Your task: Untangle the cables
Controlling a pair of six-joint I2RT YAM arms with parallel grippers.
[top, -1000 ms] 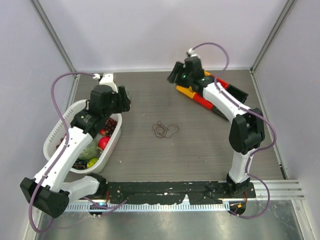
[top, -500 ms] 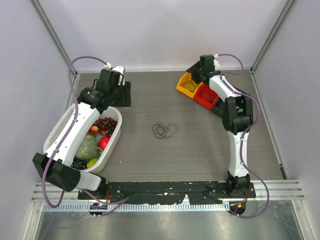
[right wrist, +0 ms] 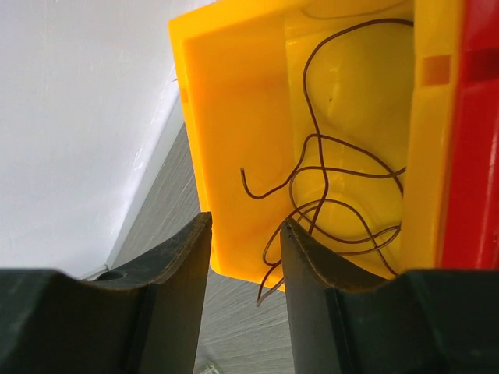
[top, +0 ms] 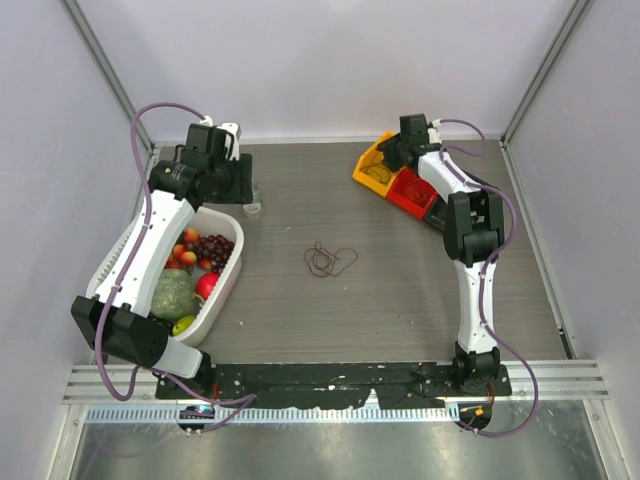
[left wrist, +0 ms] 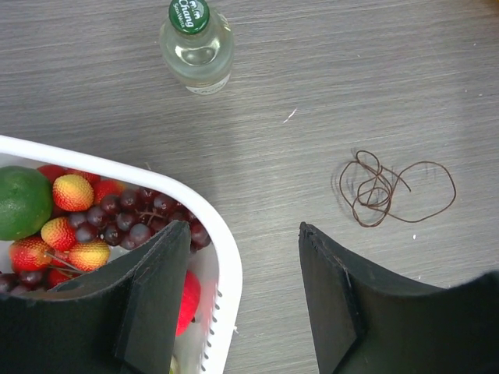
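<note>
A small tangle of dark brown cables (top: pixel 328 260) lies loose in the middle of the table, also seen in the left wrist view (left wrist: pixel 390 187). More dark brown cable (right wrist: pixel 343 179) is coiled in the yellow bin (top: pixel 372 170), one end hanging over the bin's rim (right wrist: pixel 234 234). My right gripper (right wrist: pixel 245 222) hovers open above that rim, the hanging end just beside its right finger (right wrist: pixel 312 265) and nothing gripped. My left gripper (left wrist: pixel 242 230) is open and empty, over the basket's edge at the back left (top: pixel 243 182), well away from the tangle.
A white basket (top: pixel 228 285) of fruit and grapes stands at the left. A small clear bottle with a green cap (top: pixel 253 205) stands upright just behind it. A red bin (top: pixel 410 190) adjoins the yellow one, at the back right of the table.
The left arm swung toward the back left, uncovering the bottle. The right arm moved back over the yellow bin, and its jaws have narrowed. The table tangle has not moved.
</note>
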